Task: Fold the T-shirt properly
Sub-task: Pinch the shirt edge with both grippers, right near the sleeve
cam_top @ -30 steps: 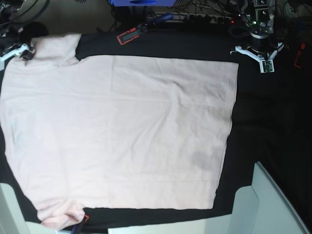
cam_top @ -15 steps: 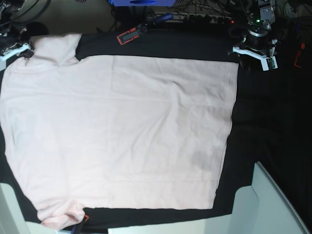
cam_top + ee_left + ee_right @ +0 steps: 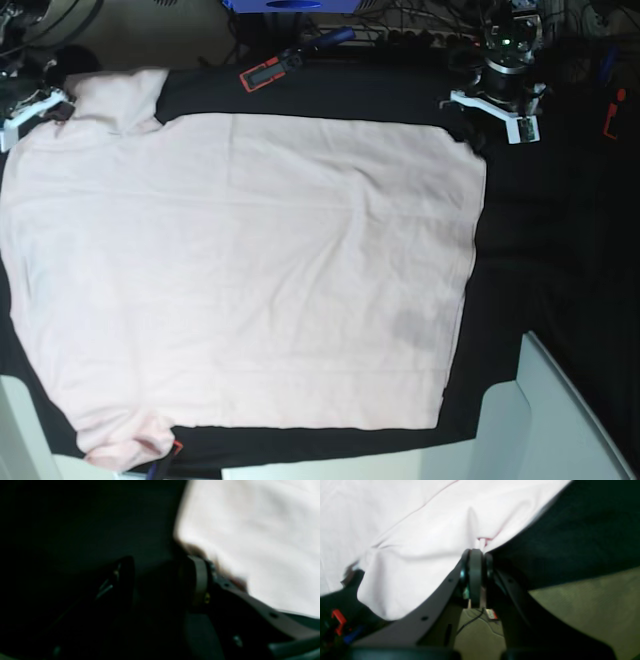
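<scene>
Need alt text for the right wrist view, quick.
The right gripper is shut on the edge of the pale pink T-shirt, the cloth puckering up at the pinch. Black table cloth lies to the right.

One T-shirt (image 3: 240, 270), two grippers: left gripper (image 3: 487, 118), right gripper (image 3: 475, 552).
</scene>
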Tool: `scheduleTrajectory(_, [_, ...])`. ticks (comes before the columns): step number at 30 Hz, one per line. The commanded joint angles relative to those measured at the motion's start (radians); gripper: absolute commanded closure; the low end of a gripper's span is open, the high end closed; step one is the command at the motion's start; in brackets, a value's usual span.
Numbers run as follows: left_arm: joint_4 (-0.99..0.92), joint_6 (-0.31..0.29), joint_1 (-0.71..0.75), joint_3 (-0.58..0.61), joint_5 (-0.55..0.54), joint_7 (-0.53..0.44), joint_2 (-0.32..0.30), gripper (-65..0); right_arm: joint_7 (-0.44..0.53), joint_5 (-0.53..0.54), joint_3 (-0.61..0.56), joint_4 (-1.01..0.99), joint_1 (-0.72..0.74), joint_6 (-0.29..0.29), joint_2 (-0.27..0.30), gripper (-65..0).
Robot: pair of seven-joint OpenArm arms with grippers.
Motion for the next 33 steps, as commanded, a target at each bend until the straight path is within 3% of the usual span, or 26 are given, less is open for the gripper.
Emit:
scheduleTrajectory(1, [0.03,-0.014,0.013,0.012,0.008,0.013,0.0,-32.9,-0.023,-0.005,-0.033,0.002,-0.004,0.01,-0.003,0.0])
scheduleTrajectory(5, [0.099,-0.014,0.041,0.014,0.008,0.013,0.001,-32.9,-0.023,-0.005,-0.077,-0.01,-0.005,0.01,-0.01,0.0])
scheduleTrajectory(13, [0.136,-0.013,0.089,-0.023,0.008,0.021,0.003,-32.6,0.026,-0.005,-0.068,-0.052,-0.002,0.01,-0.006,0.0])
scheduleTrajectory(27, [0.245,-0.014,0.142,-0.021,0.005,0.015,0.003,-34.6,0.026,-0.005,-0.073,-0.052,-0.001,0.01,-0.003,0.0])
scheduleTrajectory(29, [0.275,-0.014,0.158,-0.028,-0.044,0.015,0.003,-33.4,0.026,-0.005,-0.073,-0.052,-0.001,0.01,-0.003,0.0])
scheduleTrajectory(31, [0.282,-0.014,0.162,-0.031,-0.161,0.019,-0.008,-30.6,0.026,-0.005,-0.074,-0.052,-0.001,0.01,-0.003,0.0])
scheduleTrajectory(33, [0.262,-0.014,0.162,-0.02,-0.284,0.022,-0.061,-28.2,0.026,-0.005,-0.073,-0.052,-0.001,0.01,-0.003,0.0])
